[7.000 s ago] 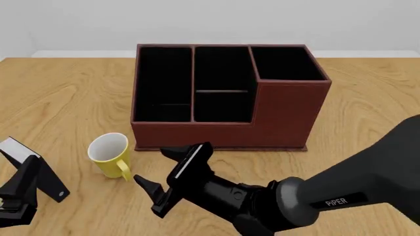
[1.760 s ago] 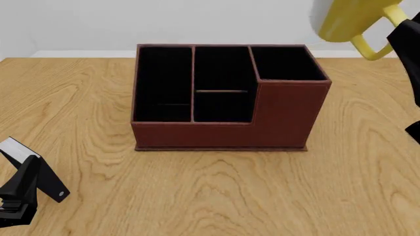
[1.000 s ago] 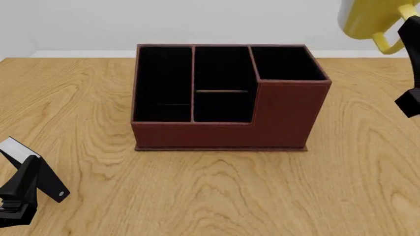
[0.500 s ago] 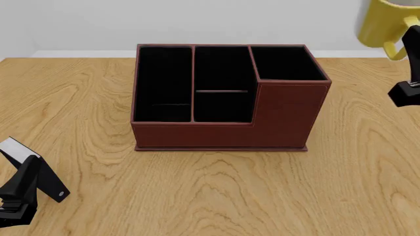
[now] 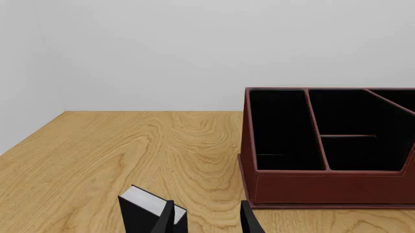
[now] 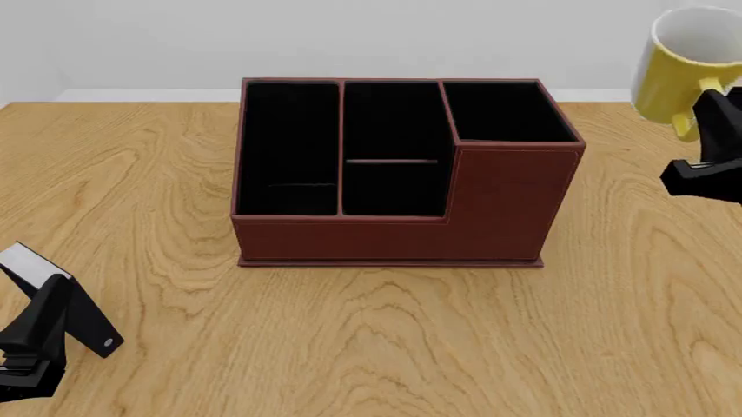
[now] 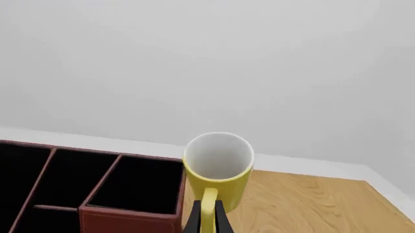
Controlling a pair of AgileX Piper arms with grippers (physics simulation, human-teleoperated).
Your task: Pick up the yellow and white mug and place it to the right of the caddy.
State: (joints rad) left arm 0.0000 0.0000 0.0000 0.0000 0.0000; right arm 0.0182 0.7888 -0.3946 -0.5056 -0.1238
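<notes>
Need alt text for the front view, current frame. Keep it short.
The right gripper holds the yellow and white mug by its handle, in the air at the far right, beside the caddy. The reddish-brown caddy sits mid-table on the wooden table, its black compartments empty. The left gripper rests low at the near left, holding nothing.

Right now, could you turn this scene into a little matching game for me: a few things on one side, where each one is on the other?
Things:
1. yellow and white mug
2. caddy
3. left tool
4. right tool

Places:
A. middle of the table
B. low, near the front left corner
C. up in the air, right of the box
D. clamped on the mug's handle

Pairs: 1-C, 2-A, 3-B, 4-D
</notes>
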